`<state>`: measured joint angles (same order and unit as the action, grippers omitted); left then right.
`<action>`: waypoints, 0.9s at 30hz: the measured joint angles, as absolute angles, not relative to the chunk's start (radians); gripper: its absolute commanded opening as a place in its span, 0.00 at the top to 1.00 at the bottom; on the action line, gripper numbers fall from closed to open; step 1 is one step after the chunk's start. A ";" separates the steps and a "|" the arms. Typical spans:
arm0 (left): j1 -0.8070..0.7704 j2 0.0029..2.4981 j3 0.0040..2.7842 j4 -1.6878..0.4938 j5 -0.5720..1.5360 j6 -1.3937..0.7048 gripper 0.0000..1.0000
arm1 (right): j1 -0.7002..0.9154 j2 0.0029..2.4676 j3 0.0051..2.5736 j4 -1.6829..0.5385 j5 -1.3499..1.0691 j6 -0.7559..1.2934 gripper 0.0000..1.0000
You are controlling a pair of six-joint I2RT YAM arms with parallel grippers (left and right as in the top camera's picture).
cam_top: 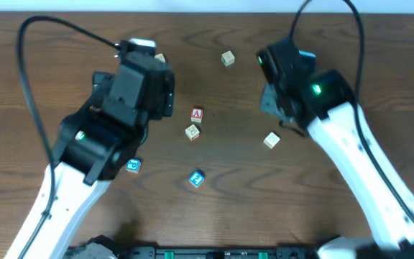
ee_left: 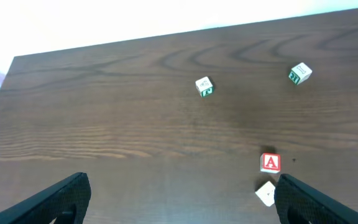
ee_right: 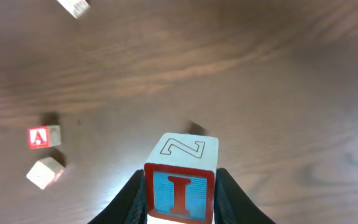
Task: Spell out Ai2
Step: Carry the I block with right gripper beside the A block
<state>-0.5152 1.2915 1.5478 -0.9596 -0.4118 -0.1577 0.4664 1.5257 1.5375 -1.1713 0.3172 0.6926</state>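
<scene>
A dark wood-grain table (cam_top: 379,79) meets a pale wall.

Read "A" on red block (ee_right: 39,137); "I" on front face, "Z" on top face of red-framed block (ee_right: 180,180); "2" on blue block (cam_top: 197,178).

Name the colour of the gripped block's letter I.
Red on blue, on the block; clearest in right wrist view.
</scene>
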 measured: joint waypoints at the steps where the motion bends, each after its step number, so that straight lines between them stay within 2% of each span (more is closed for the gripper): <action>1: -0.515 1.285 1.548 -0.966 -0.413 -0.160 0.05 | 0.473 1.483 1.481 -1.134 0.319 0.692 0.83; 5: -0.515 1.283 1.548 -0.968 -0.416 -0.168 0.05 | 0.524 1.411 1.319 -1.003 0.327 0.692 0.77; 10: -0.515 1.287 1.548 -0.968 -0.416 -0.179 0.05 | 0.595 1.513 1.225 -0.839 0.300 0.691 0.74; 18: -0.515 1.288 1.548 -0.968 -0.439 -0.183 0.05 | 0.604 1.740 1.250 -0.748 0.241 0.683 0.74; 27: -0.490 1.335 1.548 -0.969 -0.486 -0.183 0.05 | 0.604 1.890 1.444 -0.746 0.205 0.638 0.73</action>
